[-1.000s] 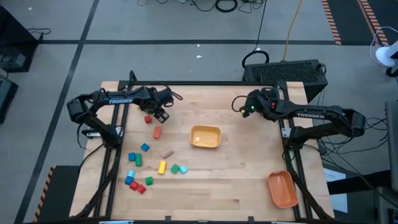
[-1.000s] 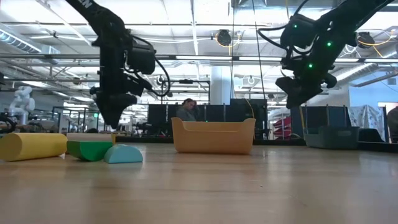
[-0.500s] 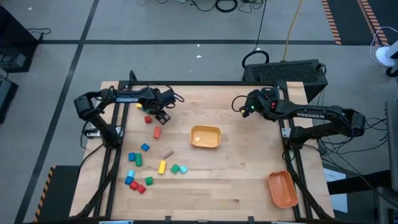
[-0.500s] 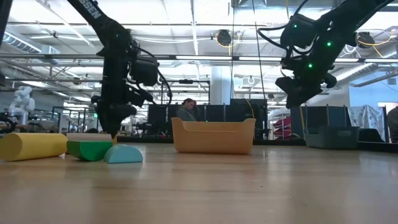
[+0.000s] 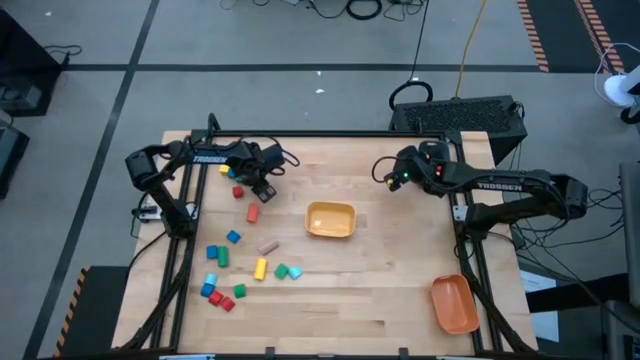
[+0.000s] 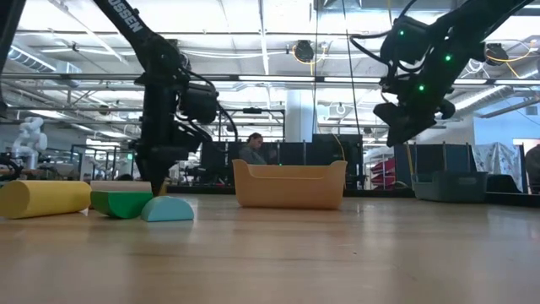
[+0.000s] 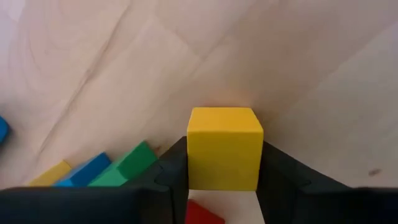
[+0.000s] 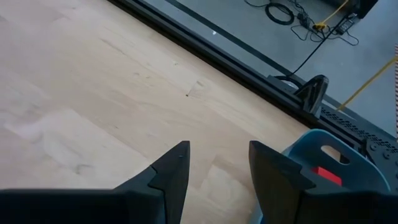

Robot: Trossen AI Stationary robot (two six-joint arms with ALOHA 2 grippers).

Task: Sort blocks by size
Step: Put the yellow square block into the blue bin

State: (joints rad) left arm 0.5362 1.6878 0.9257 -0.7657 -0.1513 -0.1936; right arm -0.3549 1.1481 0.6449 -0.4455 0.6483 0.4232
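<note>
"TROSSEN" on left arm [image 5: 205, 158], right arm [image 5: 497, 185]

Robotics lab / open industrial test floor.

We see a light butcher-block wooden table [image 5: 380, 290] on a black metal frame [image 5: 300, 133], standing on grey concrete floor [image 5: 250, 40] with loose black cables [image 5: 362, 8] and orange-black hazard striping [image 5: 535, 35]. Low view gives us exposed ceiling trusses with strip lights [image 6: 270, 51], dark partition screens [image 6: 287, 156], a seated person [image 6: 253, 150] behind them, and a white robot arm [image 6: 29, 135] farther back.
</note>
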